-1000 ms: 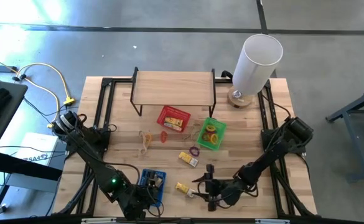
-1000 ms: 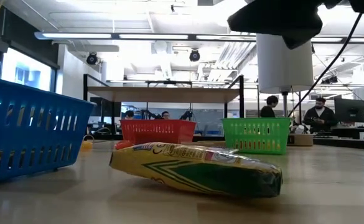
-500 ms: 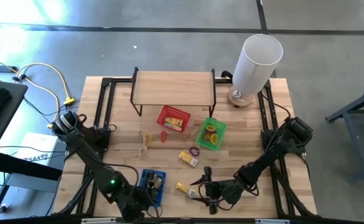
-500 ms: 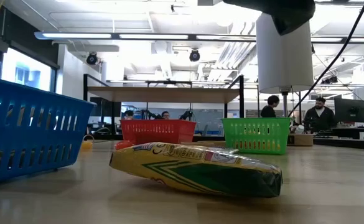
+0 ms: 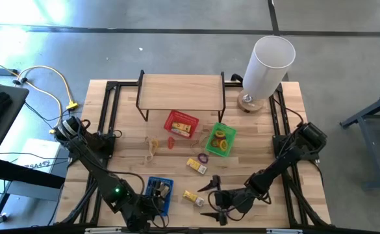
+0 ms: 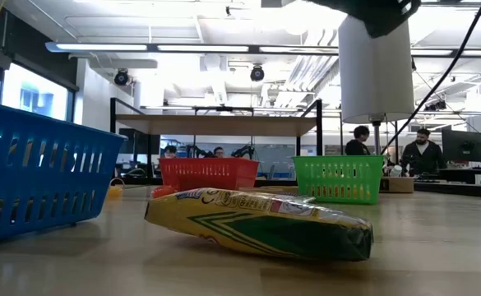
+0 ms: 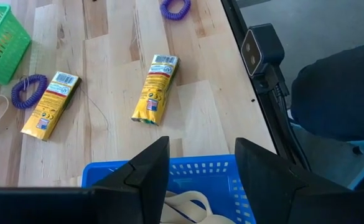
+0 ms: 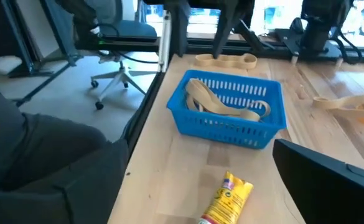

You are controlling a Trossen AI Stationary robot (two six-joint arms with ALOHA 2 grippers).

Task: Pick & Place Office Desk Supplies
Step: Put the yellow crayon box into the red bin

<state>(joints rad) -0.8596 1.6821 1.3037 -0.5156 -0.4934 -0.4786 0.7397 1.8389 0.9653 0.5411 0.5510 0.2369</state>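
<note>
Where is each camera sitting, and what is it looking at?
High view: above the table, looking straight down; both arms show, right hand open.
Low view: at tabletop height, looking across at the yellow packet.
Left wrist view: on the left arm, over the blue basket; left hand shows.
Right wrist view: on the right arm, facing the basket; both fingers show.
All four share that packet.

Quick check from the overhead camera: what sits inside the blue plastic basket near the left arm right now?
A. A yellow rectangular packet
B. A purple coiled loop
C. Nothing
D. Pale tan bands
D: the right wrist view shows pale tan bands lying in the blue plastic basket; the yellow packets and the purple loop lie on the wooden table outside it.
</note>
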